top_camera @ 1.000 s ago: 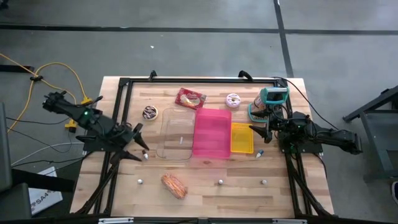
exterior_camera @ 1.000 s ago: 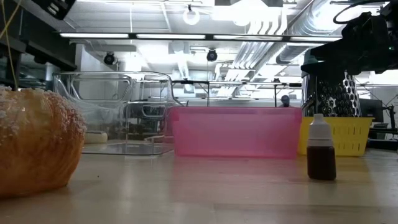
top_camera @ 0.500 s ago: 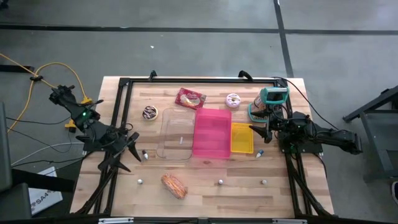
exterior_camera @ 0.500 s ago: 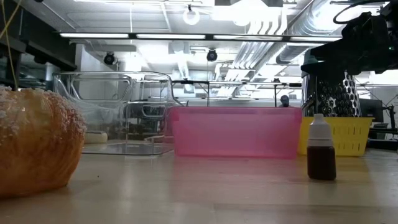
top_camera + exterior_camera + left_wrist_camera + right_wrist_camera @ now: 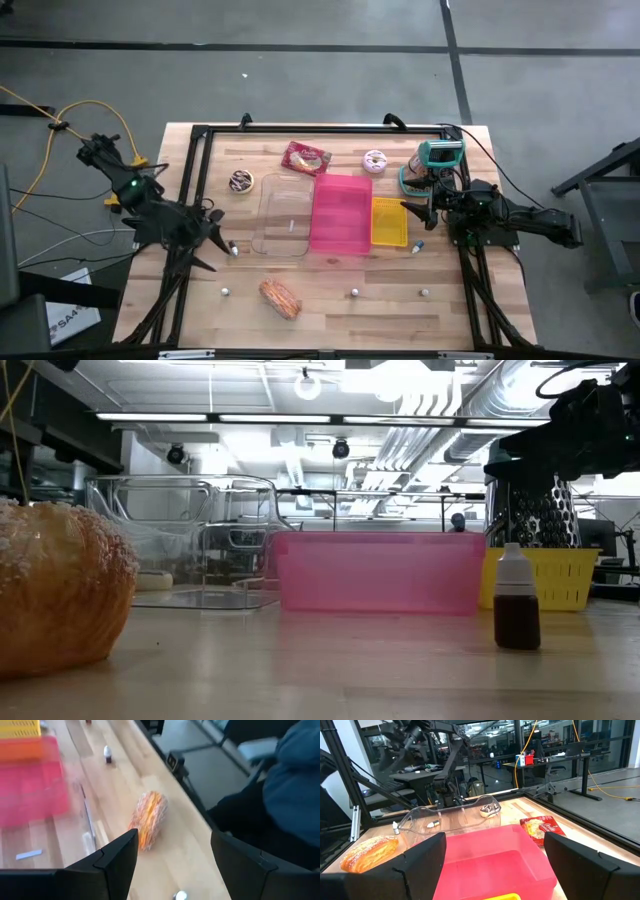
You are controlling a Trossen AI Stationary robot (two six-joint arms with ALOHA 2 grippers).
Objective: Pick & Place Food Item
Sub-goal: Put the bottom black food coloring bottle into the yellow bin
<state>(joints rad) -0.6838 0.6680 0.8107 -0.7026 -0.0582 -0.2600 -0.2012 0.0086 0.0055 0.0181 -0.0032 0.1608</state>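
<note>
Fingers of the left gripper (image 5: 170, 865) stand apart and empty, aimed along the desk (image 5: 330, 305) at a sugared pastry (image 5: 148, 817) lying near the front edge, left of middle. By the look of it the reach is under way, not the grasp: the arm sits at the desk's left edge, the pastry (image 5: 280, 296) well apart from it. Doing this well would mean bringing both fingers down either side of the pastry's narrow width and closing gently, since the crust looks soft. A small dropper bottle (image 5: 233, 250) lies near the approach and could be knocked. The right gripper (image 5: 412, 211) waits wide open and empty at the right edge, beside the yellow basket (image 5: 389, 222). Clear tray (image 5: 283, 216) and pink bin (image 5: 340, 212) fill the middle of the pale wood desk; grey concrete floor (image 5: 300, 80) surrounds it, a yellow cable (image 5: 95, 110) trailing left.
</note>
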